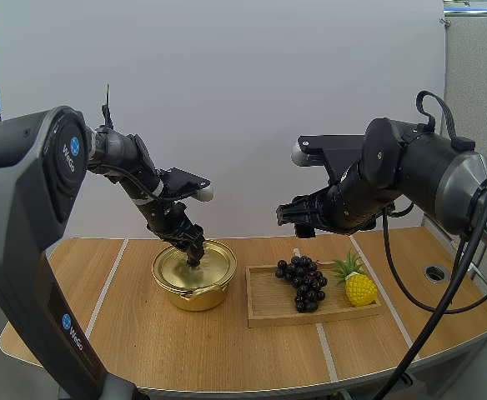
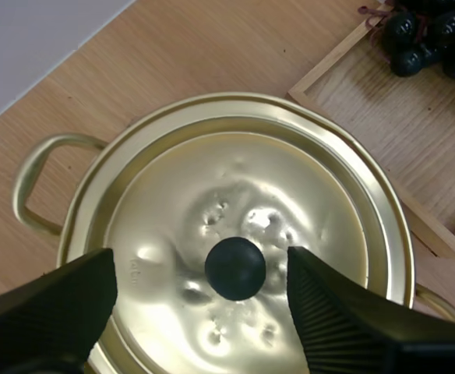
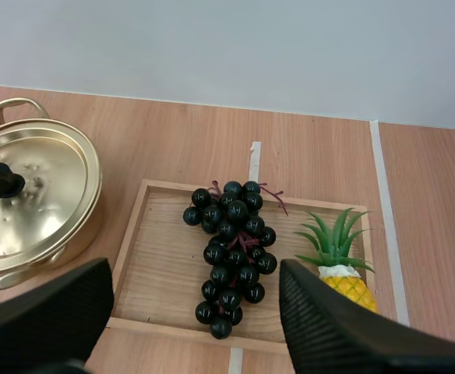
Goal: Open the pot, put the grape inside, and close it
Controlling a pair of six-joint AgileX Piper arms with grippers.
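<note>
1. The pot [image 1: 195,283] sits on the table [image 1: 143,350] with its lid [image 2: 305,195] on, and the black knob [image 2: 235,268] stands at the lid's centre.
2. Your left gripper [image 2: 200,266] hangs directly over that knob. Its fingers are spread apart, one on each side, and neither touches it.
3. Because the knob lies between the jaws, though nearer the right-hand finger, the opening grasp looks like a straight descent and a pinch. I see no need for a sideways correction.
4. The grapes [image 3: 231,249] lie in the wooden tray [image 3: 157,265], just to the right of the pot. The bunch's long axis runs across the tray from its far rim toward the near one, and a toy pineapple [image 3: 344,284] lies beside it.
5. Your right gripper [image 3: 195,273] hovers above the tray with its fingers apart and empty, and the bunch lies below, in line with the gap.
6. Your right arm is the nearer one to the grapes and your left is nearer the pot. I judge the task to be at its first step, with the lid not yet lifted.
</note>
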